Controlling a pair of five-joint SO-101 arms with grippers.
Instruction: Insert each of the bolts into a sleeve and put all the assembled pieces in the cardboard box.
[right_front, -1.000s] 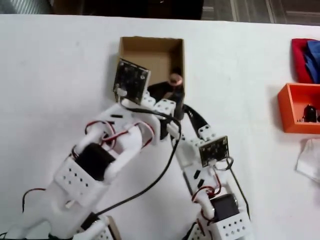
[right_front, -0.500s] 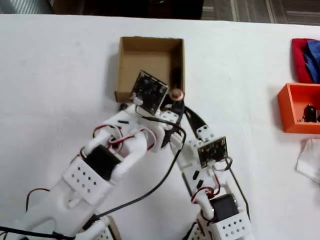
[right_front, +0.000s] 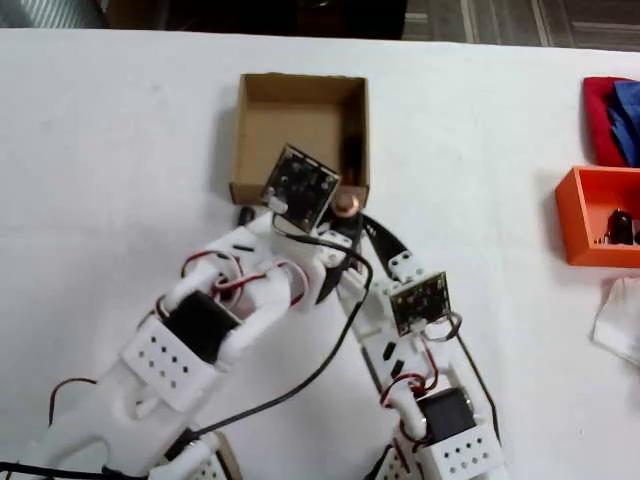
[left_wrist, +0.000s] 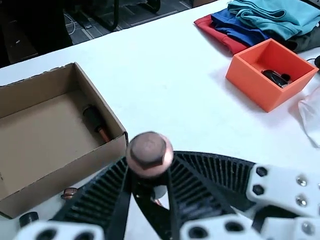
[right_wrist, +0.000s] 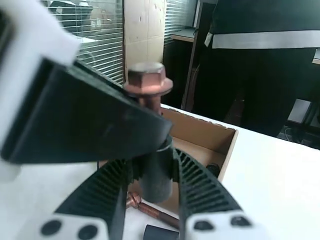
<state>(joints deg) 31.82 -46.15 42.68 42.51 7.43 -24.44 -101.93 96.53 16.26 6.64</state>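
**Bolt and sleeve gripped together beside the box**

Gripping the copper bolt just under its hex head with the left tool, closed tight. Clamping the black sleeve directly beneath in the right tool. Held upright just outside the cardboard box. Inside the box, one assembled piece. On the surface alongside, a loose bolt and a spare sleeve.

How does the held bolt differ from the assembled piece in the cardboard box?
The held copper hex bolt stands upright in its black sleeve, gripped; the boxed assembled piece lies flat, untouched. The first is outside the brown cardboard box, the second inside. Both: copper bolt, black sleeve.
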